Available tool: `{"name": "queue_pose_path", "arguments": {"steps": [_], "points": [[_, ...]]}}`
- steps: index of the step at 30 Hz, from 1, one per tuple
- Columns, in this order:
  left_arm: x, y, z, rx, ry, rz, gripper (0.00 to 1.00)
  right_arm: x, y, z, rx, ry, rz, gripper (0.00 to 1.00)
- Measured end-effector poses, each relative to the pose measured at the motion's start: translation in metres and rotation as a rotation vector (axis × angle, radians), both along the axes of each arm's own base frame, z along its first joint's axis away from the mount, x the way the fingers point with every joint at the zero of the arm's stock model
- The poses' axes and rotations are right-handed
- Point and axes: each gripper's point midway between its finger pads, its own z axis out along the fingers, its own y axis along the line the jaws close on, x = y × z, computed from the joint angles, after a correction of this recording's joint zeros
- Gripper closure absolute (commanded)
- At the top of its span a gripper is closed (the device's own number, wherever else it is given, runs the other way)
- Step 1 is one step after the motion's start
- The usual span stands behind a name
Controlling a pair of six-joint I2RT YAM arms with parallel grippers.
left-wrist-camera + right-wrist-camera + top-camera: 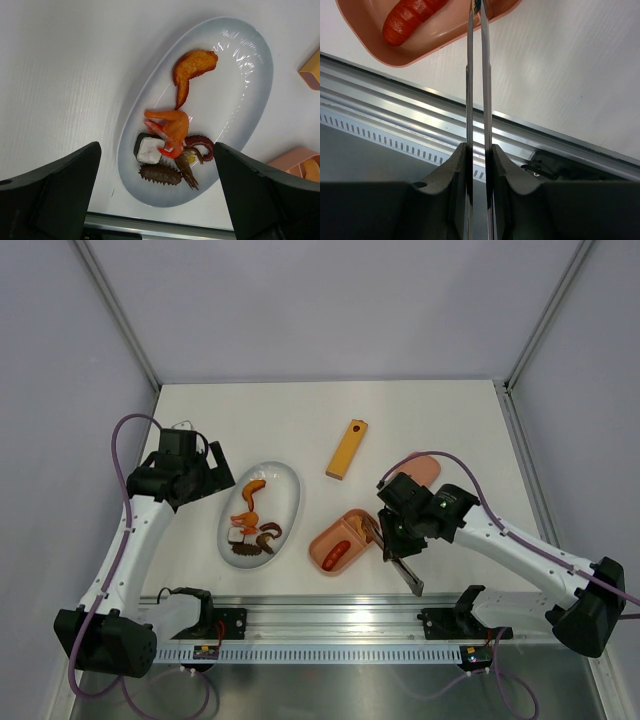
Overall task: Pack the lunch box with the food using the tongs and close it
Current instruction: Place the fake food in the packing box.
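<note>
The pink lunch box (322, 542) lies open near the front rail, with a red sausage (335, 555) in one compartment and an orange piece (354, 531) in the other. Its pink lid (427, 466) sits behind my right arm, partly hidden. My right gripper (392, 540) is shut on the silvery tongs (476, 75). Their two arms are squeezed close and reach over the lunch box (385, 54) beside the sausage (412, 19); their tips are out of view. My left gripper (156, 146) hangs open above the food: shrimp (170, 126), dark-and-white cube (149, 150), brown pieces (161, 175).
The food lies on a white oval plate (285, 485) left of the lunch box. A yellow-orange flat bar with a hole (347, 449) lies behind it. The metal rail (330, 615) runs along the table's front edge, close under the tongs.
</note>
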Motion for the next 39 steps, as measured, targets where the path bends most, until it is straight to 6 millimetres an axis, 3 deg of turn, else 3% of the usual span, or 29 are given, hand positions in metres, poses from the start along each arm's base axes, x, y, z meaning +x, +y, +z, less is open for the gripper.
{"name": "queue_pose_path", "arguments": {"steps": [2,11,16,21,23,24,26,29,39], "points": [[0.000,0.000,0.000,-0.001,0.002,-0.001,0.01,0.000,0.000,-0.001,-0.004,0.000,0.004,0.67],[0.002,-0.003,-0.004,-0.011,0.017,-0.009,0.01,0.004,-0.002,-0.006,-0.037,-0.001,0.013,0.58],[0.003,-0.003,-0.004,-0.011,0.014,-0.009,0.01,0.008,-0.003,-0.002,-0.049,-0.021,0.008,0.45],[0.003,-0.003,-0.004,-0.011,0.015,-0.009,0.01,0.015,-0.003,0.009,-0.051,-0.054,0.001,0.47],[0.003,-0.003,-0.005,-0.010,0.018,-0.009,0.01,0.019,-0.002,0.015,-0.046,-0.072,-0.002,0.51],[0.003,-0.003,-0.005,-0.010,0.019,-0.009,0.01,0.020,-0.001,0.017,-0.043,-0.079,-0.002,0.59],[0.004,-0.003,-0.005,-0.010,0.019,-0.009,0.01,0.022,0.000,0.022,-0.035,-0.091,0.001,0.66],[0.005,-0.003,-0.005,-0.011,0.015,-0.009,0.01,0.026,0.005,0.029,-0.018,-0.104,0.001,0.67],[0.005,-0.001,-0.004,-0.003,0.008,-0.003,0.01,0.055,0.051,0.053,0.052,-0.133,0.046,0.67]]}}
